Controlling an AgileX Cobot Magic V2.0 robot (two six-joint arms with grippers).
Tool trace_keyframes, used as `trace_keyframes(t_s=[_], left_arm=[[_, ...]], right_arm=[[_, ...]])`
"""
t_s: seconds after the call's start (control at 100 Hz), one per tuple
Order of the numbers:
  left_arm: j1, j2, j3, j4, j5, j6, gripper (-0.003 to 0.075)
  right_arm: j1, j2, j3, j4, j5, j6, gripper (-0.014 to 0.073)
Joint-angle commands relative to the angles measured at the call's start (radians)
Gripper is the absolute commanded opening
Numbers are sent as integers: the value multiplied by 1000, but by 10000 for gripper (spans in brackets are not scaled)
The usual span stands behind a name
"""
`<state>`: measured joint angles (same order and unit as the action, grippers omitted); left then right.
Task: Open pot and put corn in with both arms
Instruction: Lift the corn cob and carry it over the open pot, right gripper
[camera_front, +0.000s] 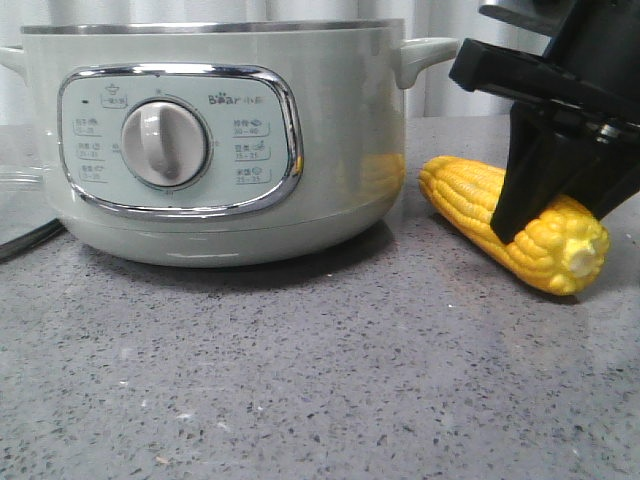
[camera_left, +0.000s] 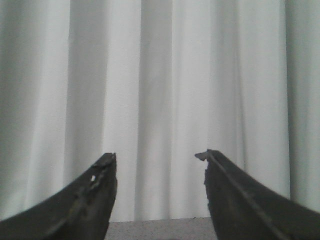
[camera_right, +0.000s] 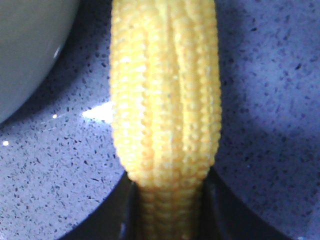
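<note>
The right hand (camera_front: 545, 225) had its 2 black fingers straddling the corn (camera_front: 515, 225), 1 on each side of the cob near its stub end. In the right wrist view the fingers sat tight against the kernels on both flanks, so the hand looked pinched on the cob, though whether it bore real pressure could not be told. The cob appeared to rest on the grey speckled surface (camera_front: 300, 380), not yet lifted.

To do this step well, the grip should probably stay square across the cob, since a round, ridged body can roll or pivot out of narrow fingers. Because the hold sat near 1 end, the long free end might droop on lifting; a slow, straight rise would show that early. The lift would also need to clear the steel rim of the pot (camera_front: 330, 130), which stood much taller than the cob and just beside it, the cob's far end near the pot's base under the side handle (camera_front: 425, 55).

The left hand (camera_left: 160, 170) was spread, holding nothing, and faced a pale curtain (camera_left: 160, 75). No lid showed above the rim in the front view, but the top of the pot could not be seen.

The corn was bright yellow, with neat lengthwise rows of kernels, tapering slightly, and ended in a pale round stub facing the front camera. Its colour reflected faintly in the pot's glossy grey-green wall.
</note>
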<state>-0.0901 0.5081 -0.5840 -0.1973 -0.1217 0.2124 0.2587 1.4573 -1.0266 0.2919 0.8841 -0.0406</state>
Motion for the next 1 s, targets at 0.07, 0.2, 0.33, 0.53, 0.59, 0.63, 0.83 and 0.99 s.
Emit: trace_keyframes(t_s=[0.07, 0.2, 0.33, 0.53, 0.59, 0.63, 0.83, 0.99], left_arm=[[-7, 3, -32, -4, -78, -7, 347], [-7, 3, -32, -4, -85, -7, 347], [-7, 3, -32, -4, -85, -7, 347], [-7, 3, -32, -4, -85, -7, 347], [-7, 3, -32, -4, -85, -7, 347], [-7, 3, -32, -4, -85, -7, 347], [-7, 3, -32, -4, -85, -7, 347], [-7, 3, -32, -4, -85, -7, 347]], right_arm=[[-47, -53, -26, -30, 22, -6, -74], [-103, -117, -26, -33, 33, -6, -74], [-157, -199, -26, -41, 31, -6, -74], [-170, -336, -49, -41, -31, -6, -74], [-170, -371, -67, -38, -58, -6, -74], [-170, -388, -83, -25, -81, -6, -74], [-161, -407, -194, 153, -151, -44, -74], [-84, -349, -272, 324, -179, -230, -74]])
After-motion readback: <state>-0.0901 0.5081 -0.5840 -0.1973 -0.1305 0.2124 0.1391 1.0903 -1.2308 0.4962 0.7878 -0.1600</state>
